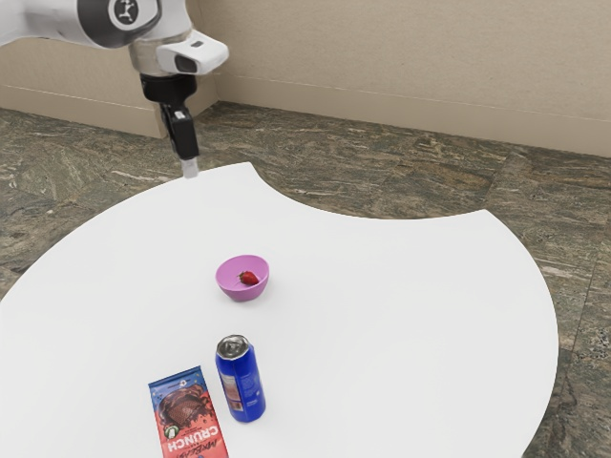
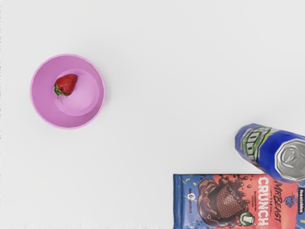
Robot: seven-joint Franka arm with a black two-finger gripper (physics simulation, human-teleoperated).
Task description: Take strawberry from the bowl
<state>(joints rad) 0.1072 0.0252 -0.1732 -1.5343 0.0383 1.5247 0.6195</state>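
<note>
The bar (image 2: 238, 202) says MRBEAST in dark letters and CRUNCH in white ones — with a small feastables at one end and a 6 near the other. The can (image 2: 267, 148) has letters too, but I can't read them. The arm (image 1: 57, 21) has a round sign — black and white.

Pinkish purple on the bowl (image 1: 227, 284), without pattern; red on the strawberry (image 2: 66, 83), with green leaves. In the exterior view, clockwise places reckoned from the bowl: at six o'clock, deep blue on the can (image 1: 244, 391), under a silvery top, with a green-and-white print; at seven, blue and coral red on the wrapper (image 1: 205, 431), behind brown chocolate artwork; at eleven, black on the gripper (image 1: 191, 170), white and black on the arm (image 1: 48, 19). Plain white across the table (image 1: 401, 315); brown-grey streaks over the floor (image 1: 67, 176); plain beige on the wall (image 1: 401, 57).
</note>
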